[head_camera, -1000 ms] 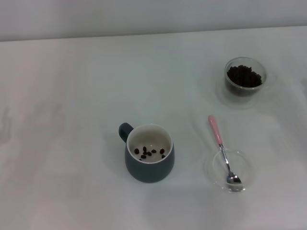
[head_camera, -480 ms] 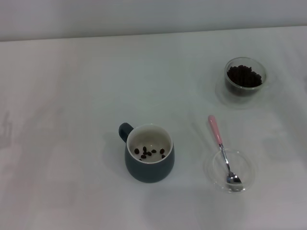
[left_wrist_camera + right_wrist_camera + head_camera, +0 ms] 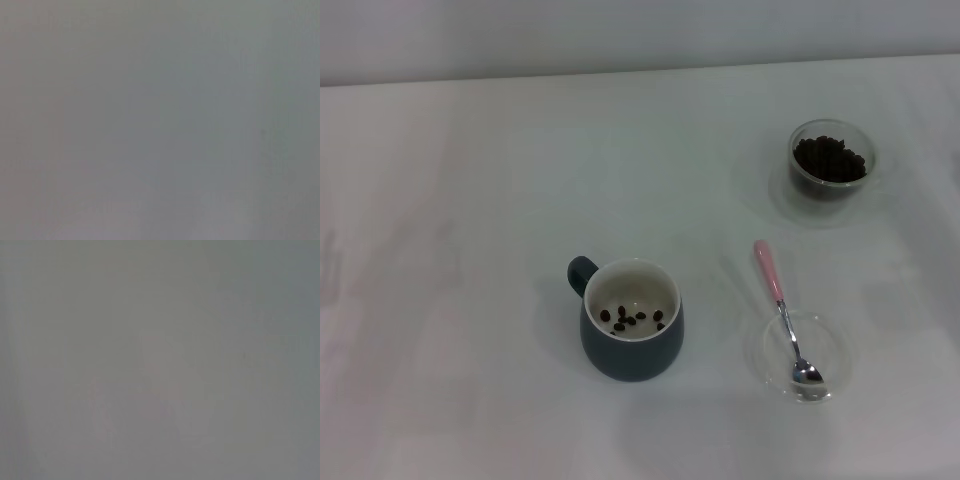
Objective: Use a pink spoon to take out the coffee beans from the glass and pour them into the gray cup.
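The pink spoon (image 3: 781, 305) lies with its metal bowl resting in a flat clear dish (image 3: 832, 355) at the front right, its pink handle pointing away over the table. The glass (image 3: 832, 160) stands at the back right, holding a heap of coffee beans (image 3: 830, 158). Near the front centre sits the gray cup (image 3: 631, 320), handle to the back left, with a few beans (image 3: 630, 318) on its white bottom. Neither gripper shows in the head view, and both wrist views show only a plain grey surface.
A white table (image 3: 470, 250) spreads under everything, its far edge meeting a pale wall along the top of the head view.
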